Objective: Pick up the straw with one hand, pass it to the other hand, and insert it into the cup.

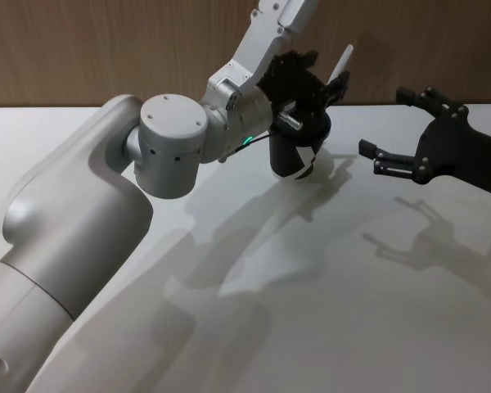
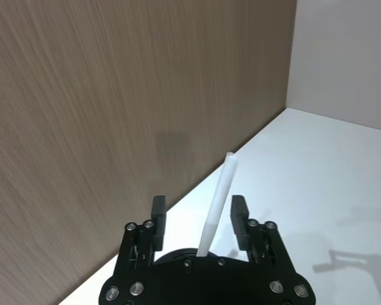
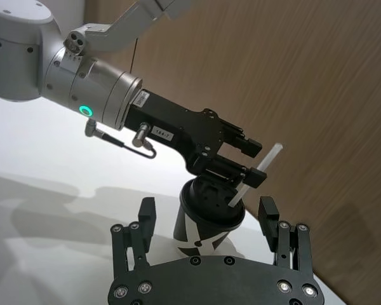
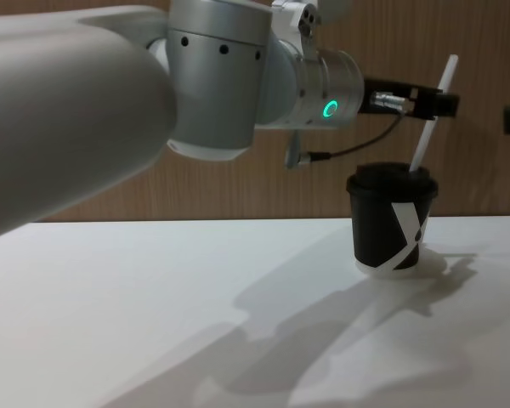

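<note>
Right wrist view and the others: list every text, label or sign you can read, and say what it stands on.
Small white label on the left gripper, by the plug: digits, too small to read for sure.
Label on the silver wrist section behind it: too blurred to read.
White slanted mark on the cup: a mark like an X, not lettering.
Straw: no text.

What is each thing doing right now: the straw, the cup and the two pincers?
Straw: tilted, lower end in the lid of the cup, between the left pincer's fingers.
Cup: upright on the table, lid on.
Left pincer: above the cup, fingers either side of the straw with a gap showing, open.
Right pincer: open, holding nothing, off to the side of the cup.
</note>
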